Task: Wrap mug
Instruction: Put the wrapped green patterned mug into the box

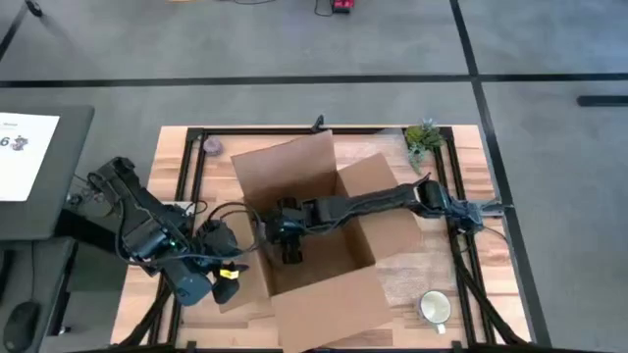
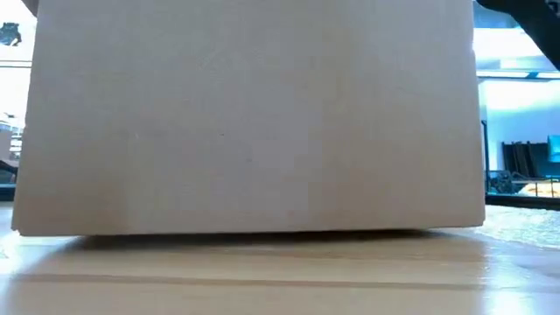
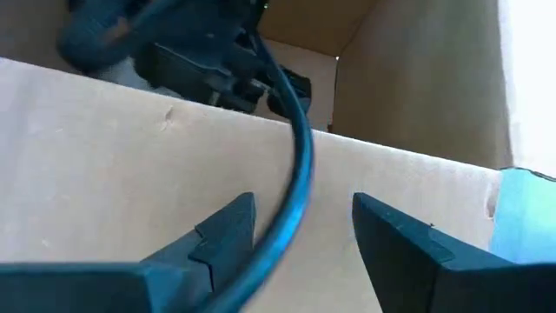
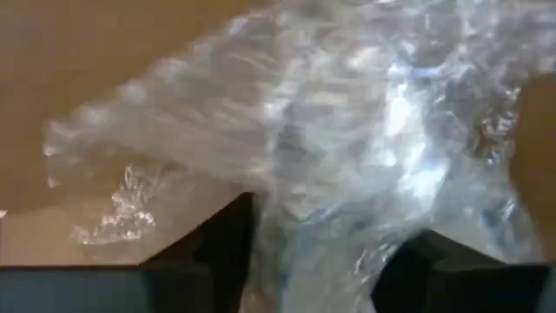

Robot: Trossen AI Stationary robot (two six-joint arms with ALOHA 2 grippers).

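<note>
A white mug [image 1: 435, 308] stands upright on the table near the front right corner, with no gripper near it. An open cardboard box [image 1: 294, 172] sits mid-table; its near wall [image 2: 254, 114] fills the low view. My right gripper [image 1: 291, 247] reaches down into the box and is shut on clear bubble wrap [image 4: 347, 122]. My left gripper [image 3: 304, 235] is open at the box's left side [image 1: 228, 284], facing the left flap [image 3: 130, 148], with a blue cable across its gap. My right gripper pinches a bunched mass of the bubble wrap [image 4: 321, 217] between its two fingers, inside the box. The wrap spreads beyond the fingers; how many layers cannot be told. My left gripper stands close against the box's left flap; whether it touches the cardboard I cannot tell.
A small green plant [image 1: 424, 139] stands at the table's far right, and a tape roll [image 1: 211, 147] lies at the far left. The box's flaps [image 1: 324, 309] spread out on all sides. Black frame rails [image 1: 461, 245] run along the table's edges.
</note>
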